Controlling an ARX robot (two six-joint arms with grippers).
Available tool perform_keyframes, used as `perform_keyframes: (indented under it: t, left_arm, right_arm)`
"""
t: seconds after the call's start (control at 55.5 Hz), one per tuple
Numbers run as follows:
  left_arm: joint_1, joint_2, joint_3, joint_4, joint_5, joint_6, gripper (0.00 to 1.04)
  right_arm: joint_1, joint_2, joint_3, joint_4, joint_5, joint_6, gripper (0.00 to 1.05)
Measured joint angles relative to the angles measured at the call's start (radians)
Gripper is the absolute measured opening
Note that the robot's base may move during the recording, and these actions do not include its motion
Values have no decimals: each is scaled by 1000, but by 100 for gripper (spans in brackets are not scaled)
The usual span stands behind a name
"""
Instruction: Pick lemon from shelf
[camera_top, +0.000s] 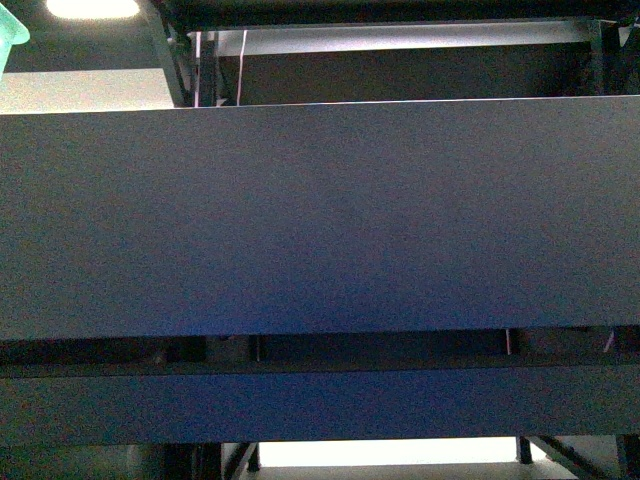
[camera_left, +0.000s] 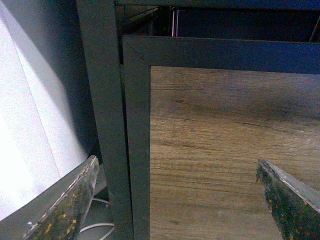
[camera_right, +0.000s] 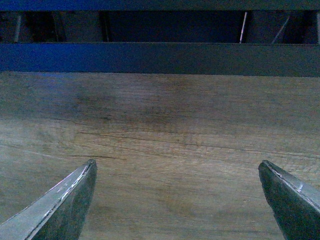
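Observation:
No lemon shows in any view. The shelf (camera_top: 320, 220) fills the front view as a broad dark tier face, with a second dark rim below it. In the left wrist view my left gripper (camera_left: 175, 200) is open over a wood-grain shelf board (camera_left: 225, 150), at its corner by a dark upright post (camera_left: 102, 100). My right gripper (camera_right: 175, 200) is open above the same kind of wood board (camera_right: 160, 140), with a dark rim (camera_right: 160, 57) along the board's far edge. Nothing lies between either pair of fingers.
A white surface (camera_left: 30, 125) stands beside the post in the left wrist view, with a white cable (camera_left: 97, 230) near the left finger. A bright ceiling light (camera_top: 92, 8) and a greenish object (camera_top: 12, 35) show at the top left of the front view.

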Motion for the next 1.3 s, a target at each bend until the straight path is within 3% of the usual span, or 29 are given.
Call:
perform_keyframes:
  t: [1.296]
  left_arm:
    - [0, -1, 0, 0, 0, 0, 97]
  right_arm:
    - [0, 0, 0, 0, -1, 2, 97]
